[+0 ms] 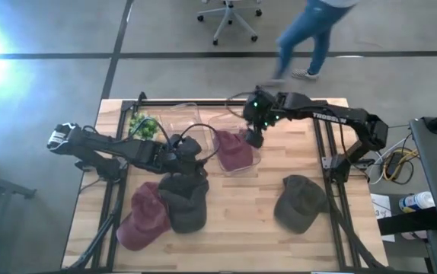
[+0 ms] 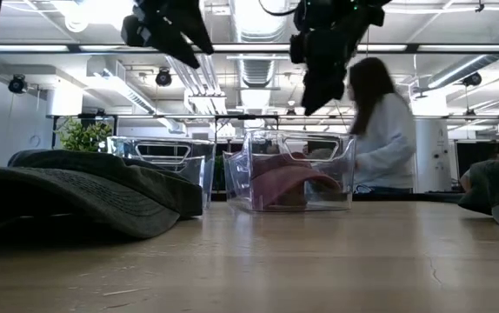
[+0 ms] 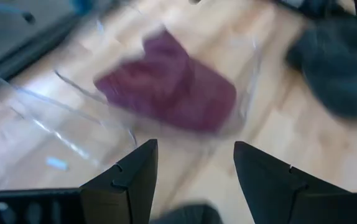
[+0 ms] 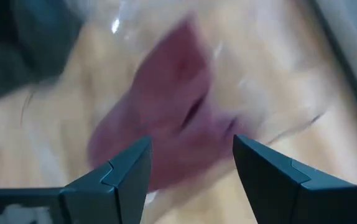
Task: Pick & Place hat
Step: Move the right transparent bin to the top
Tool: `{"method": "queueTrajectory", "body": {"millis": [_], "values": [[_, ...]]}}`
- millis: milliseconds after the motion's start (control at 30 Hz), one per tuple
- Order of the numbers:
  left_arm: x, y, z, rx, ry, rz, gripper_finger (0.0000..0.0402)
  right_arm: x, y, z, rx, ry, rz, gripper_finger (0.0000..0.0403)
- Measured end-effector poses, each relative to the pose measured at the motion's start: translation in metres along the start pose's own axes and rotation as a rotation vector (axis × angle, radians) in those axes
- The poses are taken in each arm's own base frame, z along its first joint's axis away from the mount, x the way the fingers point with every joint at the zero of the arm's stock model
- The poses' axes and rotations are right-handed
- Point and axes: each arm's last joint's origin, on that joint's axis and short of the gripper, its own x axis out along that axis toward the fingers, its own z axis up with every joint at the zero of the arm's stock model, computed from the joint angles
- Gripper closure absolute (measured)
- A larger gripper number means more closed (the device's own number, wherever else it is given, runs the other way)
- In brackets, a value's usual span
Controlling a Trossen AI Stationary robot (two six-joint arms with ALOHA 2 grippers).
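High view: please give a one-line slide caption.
Both open grippers hover near a clear bin holding a maroon hat.

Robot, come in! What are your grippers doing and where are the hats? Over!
Left gripper and right gripper open, empty, above table. Maroon hat in clear bin. Three hats on table. Nothing blocking.
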Motion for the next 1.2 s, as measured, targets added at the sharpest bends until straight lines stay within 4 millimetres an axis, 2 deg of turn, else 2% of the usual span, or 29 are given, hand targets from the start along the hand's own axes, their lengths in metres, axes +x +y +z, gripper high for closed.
{"method": "queueTrajectory", "body": {"millis": [100,267,500,667,933,1200], "values": [[-0.001,0.001,-0.007,0.037,0.094,-0.022,0.0196,0.000,0.011,-0.010,0.011,0.038,0.045,0.0184],[-0.009,-0.002,-0.022,0.092,0.190,-0.012,0.0196,0.017,0.027,-0.029,0.056,0.124,0.066,0.0184],[-0.028,-0.014,-0.050,0.139,0.284,-0.013,0.0196,0.037,0.056,-0.050,0.080,0.187,0.139,0.0184],[-0.030,-0.019,-0.077,0.139,0.357,-0.033,0.0196,0.046,0.075,-0.061,0.108,0.210,0.197,0.0184],[-0.019,-0.020,-0.120,0.076,0.515,-0.087,0.0196,0.051,0.100,-0.075,0.149,0.264,0.246,0.0184],[-0.030,-0.027,-0.130,0.123,0.451,-0.100,0.0196,0.041,0.132,-0.076,0.134,0.237,0.227,0.0184]]}}
